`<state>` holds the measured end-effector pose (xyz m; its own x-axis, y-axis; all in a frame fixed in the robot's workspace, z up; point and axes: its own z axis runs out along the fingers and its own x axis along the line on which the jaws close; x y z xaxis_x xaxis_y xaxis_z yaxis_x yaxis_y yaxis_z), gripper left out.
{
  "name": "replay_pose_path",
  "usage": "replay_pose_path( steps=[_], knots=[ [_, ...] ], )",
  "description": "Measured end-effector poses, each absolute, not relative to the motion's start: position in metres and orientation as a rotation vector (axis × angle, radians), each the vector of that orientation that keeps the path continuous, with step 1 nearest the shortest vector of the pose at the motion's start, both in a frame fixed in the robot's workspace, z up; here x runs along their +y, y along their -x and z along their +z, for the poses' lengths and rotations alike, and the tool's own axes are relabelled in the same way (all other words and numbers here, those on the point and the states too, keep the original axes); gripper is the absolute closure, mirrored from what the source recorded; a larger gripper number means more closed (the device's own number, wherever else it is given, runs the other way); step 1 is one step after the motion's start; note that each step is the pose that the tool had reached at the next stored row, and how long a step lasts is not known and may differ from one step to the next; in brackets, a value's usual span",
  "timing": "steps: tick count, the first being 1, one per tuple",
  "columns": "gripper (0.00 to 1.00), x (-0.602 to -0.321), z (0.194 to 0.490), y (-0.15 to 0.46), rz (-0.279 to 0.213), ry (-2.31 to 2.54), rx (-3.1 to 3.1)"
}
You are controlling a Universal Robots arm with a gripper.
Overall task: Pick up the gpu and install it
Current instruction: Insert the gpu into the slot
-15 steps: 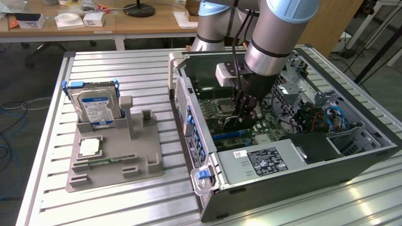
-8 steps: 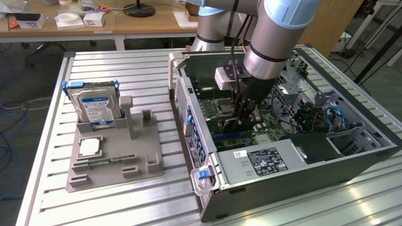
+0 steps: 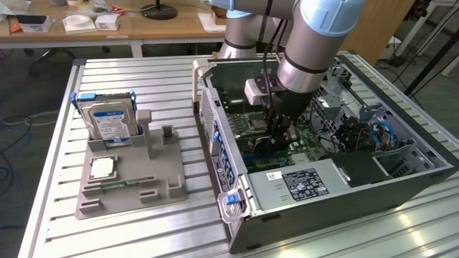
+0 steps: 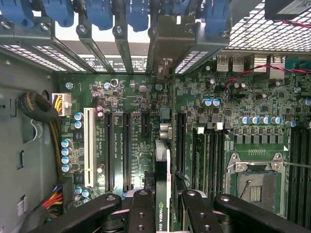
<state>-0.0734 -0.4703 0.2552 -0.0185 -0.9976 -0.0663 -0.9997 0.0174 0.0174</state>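
My gripper (image 3: 277, 135) reaches down inside the open computer case (image 3: 430, 161), just above the green motherboard (image 3: 305, 145). It is shut on the gpu (image 4: 162, 170), a thin dark card seen edge-on between the black fingers (image 4: 141, 208) in the wrist view, with a green-lettered label on its top edge. The card stands upright over the row of black expansion slots (image 4: 127, 145), and its silvery end bracket (image 4: 167, 39) lies against the case's rear slot openings. In the exterior view the gpu (image 3: 267, 144) shows as a dark sliver under the fingers. Whether its connector sits in a slot is hidden.
A grey parts holder (image 3: 129, 199) on the slatted table carries a silver hard drive (image 3: 109, 122), a processor chip (image 3: 102, 168) and a memory stick (image 3: 118, 184). The power supply (image 3: 298, 185), drive cage and blue cables (image 3: 384, 134) crowd the case. Blue slot latches (image 4: 99, 12) line the rear wall.
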Motion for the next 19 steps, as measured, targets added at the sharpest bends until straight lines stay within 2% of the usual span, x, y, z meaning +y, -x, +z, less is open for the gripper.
replay_pose_path(
  steps=[19],
  knots=[
    [0.74, -0.4703, 0.2514, 0.0736, 0.092, 2.176, 2.215]
  ],
)
